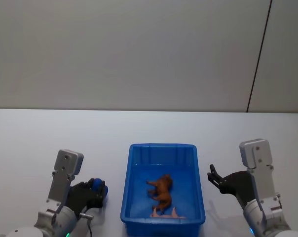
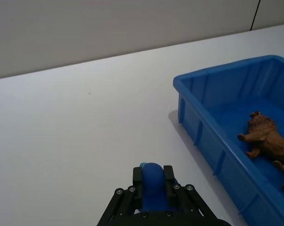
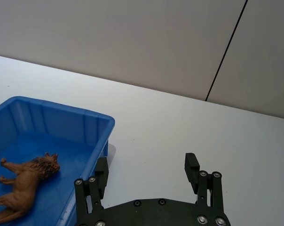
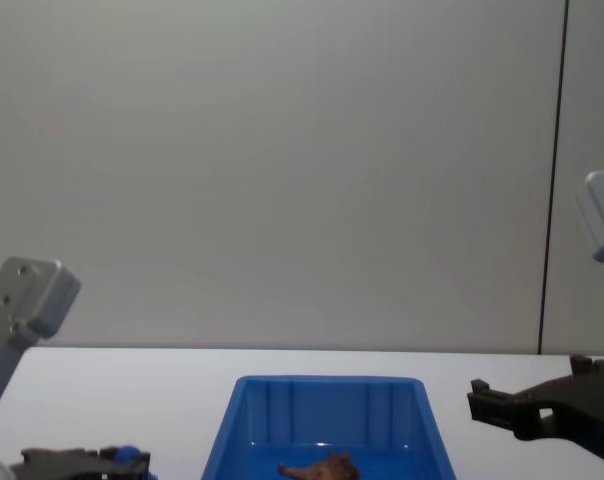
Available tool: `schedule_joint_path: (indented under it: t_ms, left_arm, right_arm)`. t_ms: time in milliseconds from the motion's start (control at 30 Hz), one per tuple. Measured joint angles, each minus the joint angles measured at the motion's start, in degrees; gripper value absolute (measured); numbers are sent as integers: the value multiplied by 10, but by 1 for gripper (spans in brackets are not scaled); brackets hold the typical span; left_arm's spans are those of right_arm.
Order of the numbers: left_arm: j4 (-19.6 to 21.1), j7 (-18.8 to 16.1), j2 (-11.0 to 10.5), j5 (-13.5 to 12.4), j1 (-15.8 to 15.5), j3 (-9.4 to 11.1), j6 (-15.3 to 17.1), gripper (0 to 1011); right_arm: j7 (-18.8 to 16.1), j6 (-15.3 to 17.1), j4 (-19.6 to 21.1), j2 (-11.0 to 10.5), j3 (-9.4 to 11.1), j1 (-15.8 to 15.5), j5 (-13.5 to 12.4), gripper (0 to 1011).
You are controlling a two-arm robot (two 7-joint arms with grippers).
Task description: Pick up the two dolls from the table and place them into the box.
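Blue plastic box (image 1: 163, 148) holding brown doll (image 1: 162, 190), pale doll (image 1: 167, 214), left end effector (image 1: 96, 190) pinching blue lump, right end effector (image 1: 214, 176) spread

A: Light's looking even and soft, prob. overhead. Worktop (image 1: 40, 138) is reading bright white, wall a flat grey, no glare.

B: Shadows? I'm seeing only faint ones. A soft dark patch is sitting on the worktop by the box (image 2: 212, 155) wall in the left wrist view, another by the box corner in the right wrist view.

A: Yes, and the right gripper (image 1: 214, 176) is casting a pale shadow beside the box in the head view.

B: Focus is holding OK overall. The brown doll (image 3: 24, 181) is showing crisp in the wrist views, smaller and softer in the head view.

A: Chest view's looking dimmer, greyer. No obvious bending at the edges.
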State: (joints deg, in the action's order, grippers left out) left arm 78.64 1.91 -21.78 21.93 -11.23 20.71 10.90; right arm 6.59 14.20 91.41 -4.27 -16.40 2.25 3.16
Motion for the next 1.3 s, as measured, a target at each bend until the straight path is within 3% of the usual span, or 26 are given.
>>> schedule_joint_path:
  t_ms: [600,1033,1300]
  left_arm:
    - [51,7,-10,-14,7,-10,-19,159]
    - [66,75,-10,-16,-5,-13,-45,85]
    - [65,142,-4,-5,-18,-12,-64,91]
  right_arm:
    - [0,0,0,0,0,0,0,1001]
    - [0,0,0,0,0,0,0,1000]
    - [0,0,0,0,0,0,0,1001]
